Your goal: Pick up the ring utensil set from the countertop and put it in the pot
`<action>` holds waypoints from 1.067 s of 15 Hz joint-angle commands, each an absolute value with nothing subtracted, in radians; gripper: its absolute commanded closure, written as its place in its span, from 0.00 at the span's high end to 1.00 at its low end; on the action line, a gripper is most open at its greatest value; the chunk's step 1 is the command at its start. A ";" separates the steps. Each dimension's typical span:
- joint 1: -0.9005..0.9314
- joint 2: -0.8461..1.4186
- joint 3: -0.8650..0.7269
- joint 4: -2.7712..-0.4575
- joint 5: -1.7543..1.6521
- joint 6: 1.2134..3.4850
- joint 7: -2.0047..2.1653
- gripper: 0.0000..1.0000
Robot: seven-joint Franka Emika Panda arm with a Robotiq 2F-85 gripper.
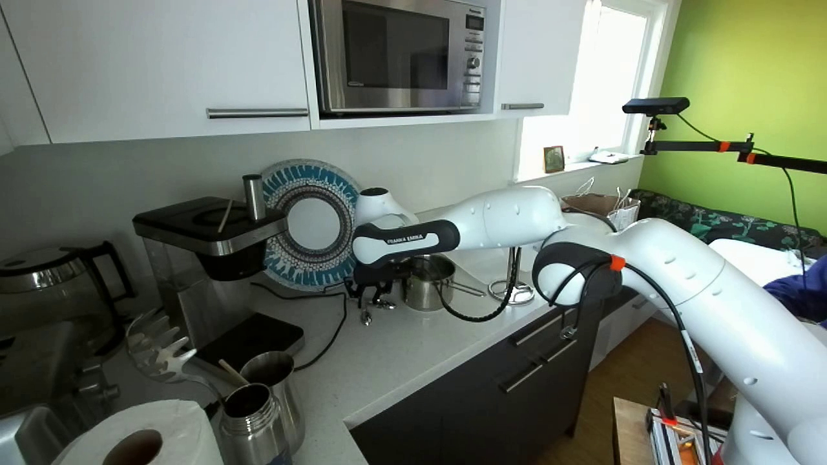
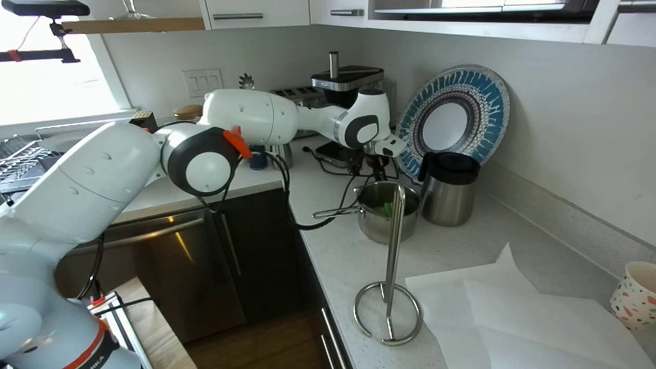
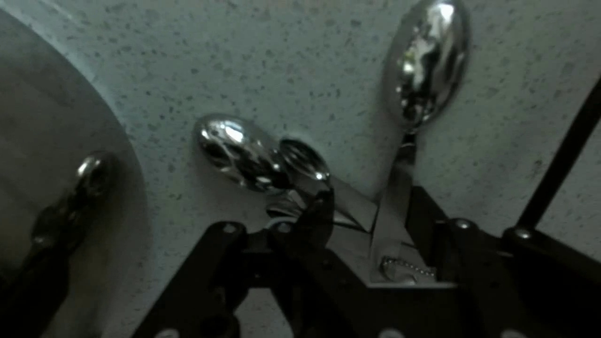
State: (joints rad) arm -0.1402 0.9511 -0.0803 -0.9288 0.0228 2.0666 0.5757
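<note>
The ring utensil set, several shiny spoons with flat handles (image 3: 394, 202), lies on the countertop in the wrist view. A small beaded chain shows at the handle end. In an exterior view its spoon heads (image 1: 366, 317) show under the gripper. My gripper (image 3: 372, 209) is open and low, with a finger on either side of the handles; I cannot tell whether they touch. The gripper also shows in an exterior view (image 1: 373, 292). The steel pot (image 1: 423, 294) stands close beside it; it also shows in an exterior view (image 2: 382, 225), with something green inside. That view hides the utensils.
The patterned plate (image 1: 278, 245) leans on the wall behind the gripper. A black-lidded steel jug (image 2: 448, 202) stands beside the pot. A metal ring-based stand (image 2: 393, 256) and white paper (image 2: 538, 318) lie nearer. A black cable (image 3: 563, 155) and a coffee maker (image 1: 213, 258) are close.
</note>
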 commanded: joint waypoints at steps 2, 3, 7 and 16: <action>-0.136 0.965 -0.086 -0.924 0.025 2.058 0.616 0.06; -0.136 0.956 -0.086 -0.928 0.025 2.058 0.619 0.01; -0.141 0.901 -0.077 -0.958 0.031 2.077 0.604 0.06; -0.160 0.744 -0.073 -0.964 0.036 2.114 0.571 0.06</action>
State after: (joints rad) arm -0.1471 0.8055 -0.0813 -0.9246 0.0226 2.0881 0.5921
